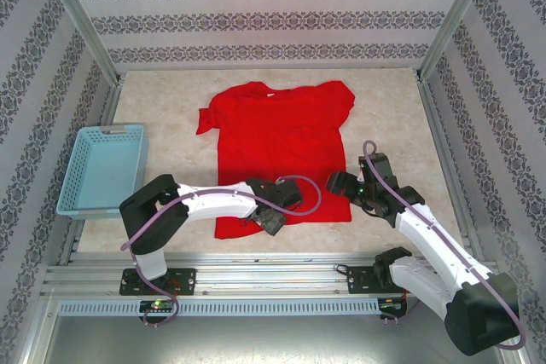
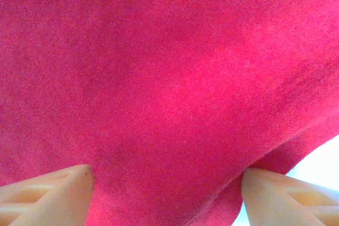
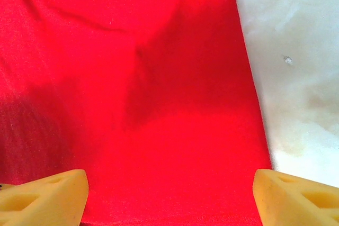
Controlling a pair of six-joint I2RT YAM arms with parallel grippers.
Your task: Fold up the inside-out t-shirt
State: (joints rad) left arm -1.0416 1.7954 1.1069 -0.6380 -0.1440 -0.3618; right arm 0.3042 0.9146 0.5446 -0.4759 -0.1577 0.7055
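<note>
patterned grey-and-white wallpaper point(image 1: 256, 23) closed off three sides of a pale marbled table point(image 1: 171, 95). light blue mesh basket point(image 1: 109, 130) sat at the table's left edge, its bare floor in plain sight, apart from the cloth.

red t-shirt point(image 1: 277, 138) lay spread flat mid-table, collar toward the far wall, hem toward the arm bases. sleeve on the basket side looked bunched; the other sleeve lay flatter.

left gripper point(image 1: 271, 222) was down on the near hem, its dark body covering that stretch of cloth from above. on the left wrist camera the left gripper point(image 2: 167, 183) had its jaws apart, the two tan fingers point(image 2: 53, 194) at the bottom corners, cut off by the frame edge, with red shirt point(image 2: 159, 78) swelling up between them. not clamped on it. washed-out white patch at lower right, too blown out to identify.

right gripper point(image 1: 337, 183) sat at the shirt's right side near the hem. on the right wrist camera the right gripper point(image 3: 169, 189) was spread wide too, yellow fingers point(image 3: 296, 197) half out of frame, one over the cloth point(image 3: 132, 78) and one at the side edge where the table point(image 3: 296, 51) began. couldn't tell whether the tips touched the fabric. a dark crease and the gripper's shadow crossed the cloth.
</note>
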